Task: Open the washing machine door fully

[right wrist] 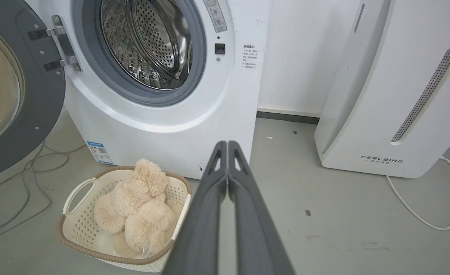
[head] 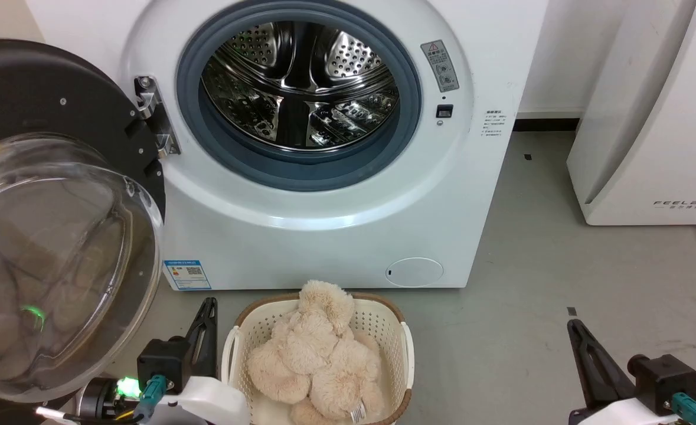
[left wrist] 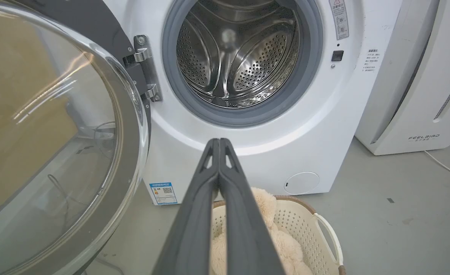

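Door status: the washing machine door hangs on its hinge at 9 o'clock of the drum opening, swung well clear of the washing machine. The glass bowl faces out toward the robot. The opening is unobstructed. I judge the task near done or done; can't tell from here whether the hinge is at its stop.

If travel remains:
- Use the left arm, it's the near one.
- Contact the dark inner rim at the edge far from the hinge, roughly 8 o'clock on the door in the head view. Not the glass: curved, slick, fingers would slide.
- Push along the arc around the hinge, not straight in. Slow, stop at first firm resistance.
- Keep the forearm off the basket with the plush toy, sitting at 6 o'clock below the drum, just beside the left arm.

Hands:
- left gripper, 7 o'clock in the head view: fingers pressed together, nothing between them. Just beside the door's lower rim, at its 3 o'clock; whether it touches, I can't tell.
- right gripper, 5 o'clock: fingers pressed together, empty, over bare floor, well apart from door and machine. The FEELBIRD appliance sits at its 12 o'clock.
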You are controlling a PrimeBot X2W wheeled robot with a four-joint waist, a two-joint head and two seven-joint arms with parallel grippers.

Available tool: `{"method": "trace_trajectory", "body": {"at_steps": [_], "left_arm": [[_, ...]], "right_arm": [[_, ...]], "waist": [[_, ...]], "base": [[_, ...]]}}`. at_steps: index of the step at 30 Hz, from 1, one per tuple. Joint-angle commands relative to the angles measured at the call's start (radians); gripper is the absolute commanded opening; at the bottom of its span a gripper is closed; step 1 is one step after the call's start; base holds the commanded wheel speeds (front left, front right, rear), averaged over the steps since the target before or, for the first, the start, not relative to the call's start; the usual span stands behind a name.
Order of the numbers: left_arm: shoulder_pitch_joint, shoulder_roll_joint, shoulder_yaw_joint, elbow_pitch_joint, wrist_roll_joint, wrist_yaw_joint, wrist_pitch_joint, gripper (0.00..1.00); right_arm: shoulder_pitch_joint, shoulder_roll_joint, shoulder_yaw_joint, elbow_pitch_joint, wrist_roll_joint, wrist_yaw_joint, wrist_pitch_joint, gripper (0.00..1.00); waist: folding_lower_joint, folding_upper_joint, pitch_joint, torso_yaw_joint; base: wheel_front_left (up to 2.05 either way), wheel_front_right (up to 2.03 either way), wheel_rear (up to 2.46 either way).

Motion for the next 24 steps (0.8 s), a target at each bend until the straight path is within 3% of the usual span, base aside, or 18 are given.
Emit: {"method": "trace_trajectory", "body": {"at_steps": [1, 24], "left_arm": [[0.012, -0.003, 0.008, -0.011, 0.01, -0.008, 0.01, 0.0], [0.019, -0.029, 0.047, -0.05, 0.041, -0.033, 0.048, 0.0]], "right_arm": [[-0.017, 0.001, 0.004, -0.001, -0.004, 0.0, 0.004, 0.0], [-0.038, 0.002, 0.018, -0.001, -0.01, 0.0, 0.018, 0.0]], "waist": [[0.0, 0.0, 0.0, 0.0], [0.0, 0.0, 0.005, -0.002]], "base": [[0.0, 0.0, 0.0], [0.0, 0.0, 0.0]]}}
